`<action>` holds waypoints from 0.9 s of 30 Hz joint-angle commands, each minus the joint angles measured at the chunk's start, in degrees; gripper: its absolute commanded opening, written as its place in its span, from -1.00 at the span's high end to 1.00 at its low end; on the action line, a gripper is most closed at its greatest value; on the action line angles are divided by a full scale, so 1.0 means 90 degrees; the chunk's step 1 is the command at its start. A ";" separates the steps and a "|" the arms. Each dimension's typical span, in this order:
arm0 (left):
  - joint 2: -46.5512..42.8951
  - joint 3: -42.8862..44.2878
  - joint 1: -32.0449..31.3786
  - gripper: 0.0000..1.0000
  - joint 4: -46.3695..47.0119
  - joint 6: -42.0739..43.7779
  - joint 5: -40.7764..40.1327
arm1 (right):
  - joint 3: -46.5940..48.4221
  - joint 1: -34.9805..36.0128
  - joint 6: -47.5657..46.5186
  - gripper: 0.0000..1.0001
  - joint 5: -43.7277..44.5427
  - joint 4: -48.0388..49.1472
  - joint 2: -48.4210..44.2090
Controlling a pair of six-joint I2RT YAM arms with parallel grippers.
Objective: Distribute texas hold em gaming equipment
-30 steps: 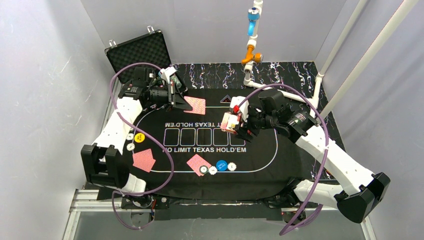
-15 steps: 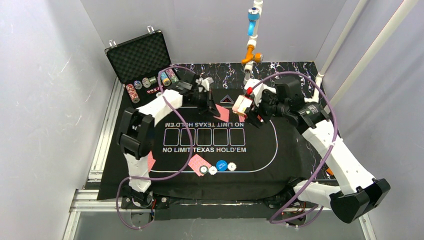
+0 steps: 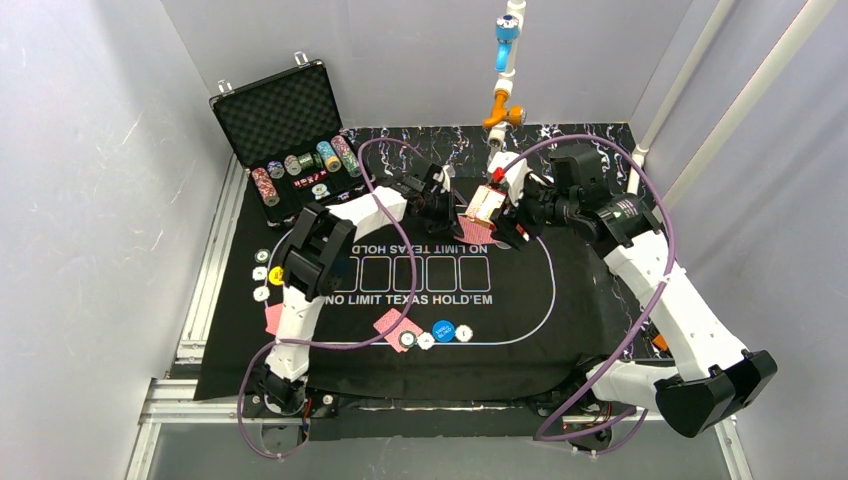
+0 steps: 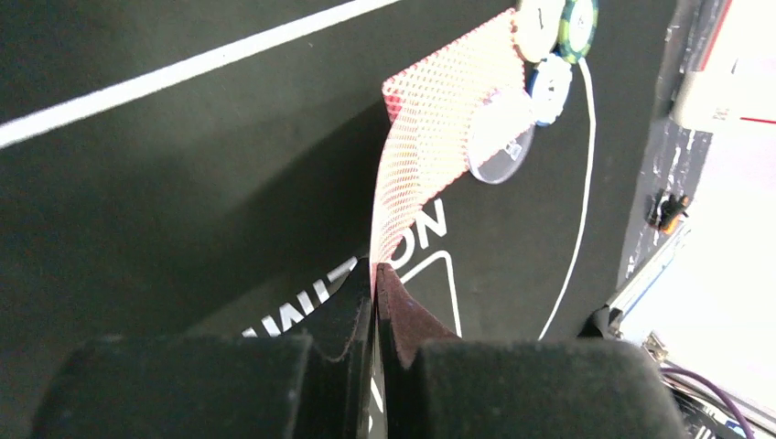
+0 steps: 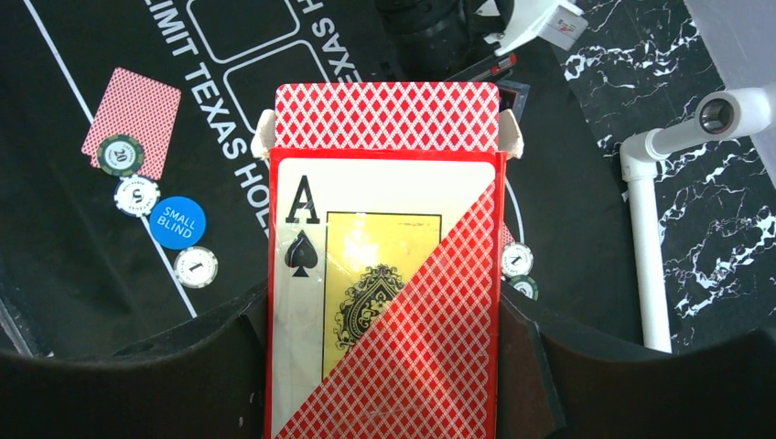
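Red-backed playing card (image 4: 430, 137): pinched edge-on between the closed fingers of the left gripper (image 4: 375, 274), curving down toward the black felt mat (image 4: 183, 183) beside small round chips (image 4: 549, 82). Red ace-printed deck box (image 5: 384, 274): clamped by its sides in the right gripper (image 5: 384, 384), above the mat's far half.

Overhead view: even, diffuse light from above, soft shadows on the mat (image 3: 520, 300), everything sharp. Left wrist view: mat dim, card (image 4: 412, 174) washed pale, right margin blown to white, near jaws dark and blurred. Right wrist view: deck (image 5: 384, 293) crisp, with a faint sheen on its face.
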 commanded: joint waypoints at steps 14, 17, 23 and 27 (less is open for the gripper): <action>0.1161 0.1503 -0.0463 1.00 -0.0399 -0.0021 -0.0304 | 0.0157 -0.0052 -0.0078 0.97 -0.0087 -0.0098 -0.0259; 0.1298 0.1635 -0.0568 1.00 -0.0323 0.0054 -0.0293 | 0.0134 -0.0066 -0.0077 0.97 -0.0091 -0.0096 -0.0269; 0.1381 0.1892 -0.0602 0.69 -0.0386 0.0223 -0.0352 | 0.0116 -0.0073 -0.0065 0.97 -0.0118 -0.0086 -0.0278; 0.1191 0.1982 -0.0601 0.31 -0.0645 0.0357 -0.0346 | 0.0030 -0.0073 0.0008 0.97 -0.0186 0.0000 -0.0329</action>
